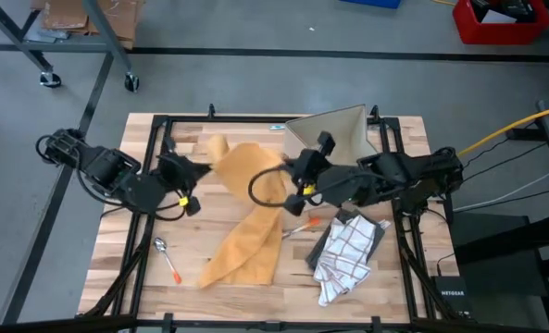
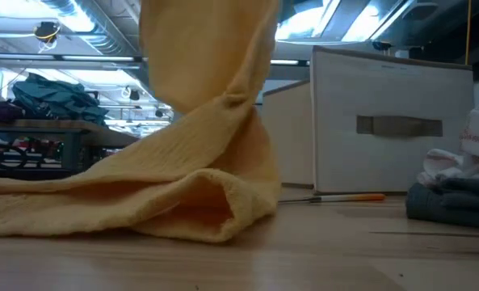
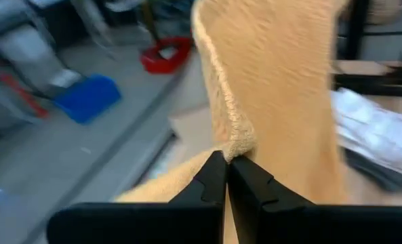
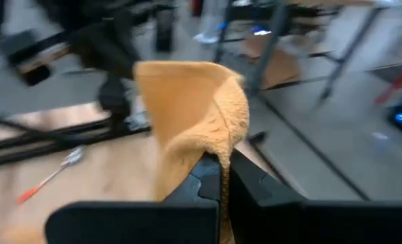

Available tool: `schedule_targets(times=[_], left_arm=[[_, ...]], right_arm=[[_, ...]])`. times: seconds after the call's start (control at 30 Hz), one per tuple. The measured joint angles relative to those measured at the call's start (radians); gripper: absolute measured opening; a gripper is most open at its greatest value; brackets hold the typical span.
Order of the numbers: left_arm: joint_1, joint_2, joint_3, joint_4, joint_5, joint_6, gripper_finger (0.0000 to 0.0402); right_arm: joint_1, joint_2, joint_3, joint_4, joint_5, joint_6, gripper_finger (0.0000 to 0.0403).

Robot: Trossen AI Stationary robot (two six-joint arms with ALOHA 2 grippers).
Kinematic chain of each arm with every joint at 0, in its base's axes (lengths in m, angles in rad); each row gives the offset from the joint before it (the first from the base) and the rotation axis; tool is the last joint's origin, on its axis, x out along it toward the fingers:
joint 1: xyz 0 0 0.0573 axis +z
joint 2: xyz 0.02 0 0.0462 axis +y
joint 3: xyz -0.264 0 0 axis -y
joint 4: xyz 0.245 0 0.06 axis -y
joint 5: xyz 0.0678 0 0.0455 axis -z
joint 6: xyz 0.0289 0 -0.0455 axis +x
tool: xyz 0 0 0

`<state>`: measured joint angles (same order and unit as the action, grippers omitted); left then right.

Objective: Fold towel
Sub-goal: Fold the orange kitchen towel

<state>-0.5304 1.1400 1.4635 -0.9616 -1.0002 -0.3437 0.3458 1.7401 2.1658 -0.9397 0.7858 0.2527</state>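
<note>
Setting: a pale butcher-block wooden table (image 1: 255, 296) stood on a grey concrete workshop floor, with a red plastic crate (image 1: 499, 20) off beyond its far right corner.

Task item: the mustard-yellow terry cloth towel (image 1: 246, 217) hung lifted at its far edge between the two arms, while its lower part trailed diagonally across the tabletop toward the near edge; the low view showed it twisted into a narrow waist above a rumpled fold on the wood.

Left gripper (image 3: 225, 177): over the far left of the table, its dark fingers pinched tight on a hemmed corner of the towel.

Right gripper (image 4: 222, 175): near the table's middle, fingers clamped close on another bunched edge of the towel.

Bystanders: a beige fabric storage box (image 1: 334, 134) sat at the far edge just behind the right arm; a folded grey cloth with a white checked dish towel (image 1: 348, 252) lay right of the yellow one; a metal spoon (image 1: 161, 245) lay near the left front and an orange-tipped pen (image 1: 172, 269) just right of the yellow towel.

Risk: in my judgement the twist could be folded into the towel, giving a lopsided result, since the two held points were not spread apart.

Risk: the trailing end might drag the orange-and-white pen (image 1: 302, 227) beside it if pulled sideways.

Risk: thin corner grips could slip under the cloth's weight.
</note>
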Motion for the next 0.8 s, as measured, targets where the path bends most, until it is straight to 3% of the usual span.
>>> schedule_targets(times=[0.17, 0.27, 0.53, 0.8], left_arm=[[0.001, 0.032, -0.033, 0.001, 0.171, -0.102, 0.0004], [-0.001, 0.061, -0.090, 0.001, 0.226, -0.164, 0.0002], [0.000, 0.162, -0.237, 0.042, 0.233, -0.236, 0.0003], [0.000, 0.268, -0.297, 0.209, 0.231, -0.207, 0.0012]], right_arm=[[0.022, 0.002, 0.000, -0.068, -0.196, 0.026, 0.0010], [0.043, 0.006, 0.000, -0.125, -0.259, 0.068, 0.0010], [0.083, 0.012, -0.001, -0.241, -0.272, 0.176, 0.0010], [0.086, 0.012, -0.001, -0.240, -0.326, 0.213, 0.0010]])
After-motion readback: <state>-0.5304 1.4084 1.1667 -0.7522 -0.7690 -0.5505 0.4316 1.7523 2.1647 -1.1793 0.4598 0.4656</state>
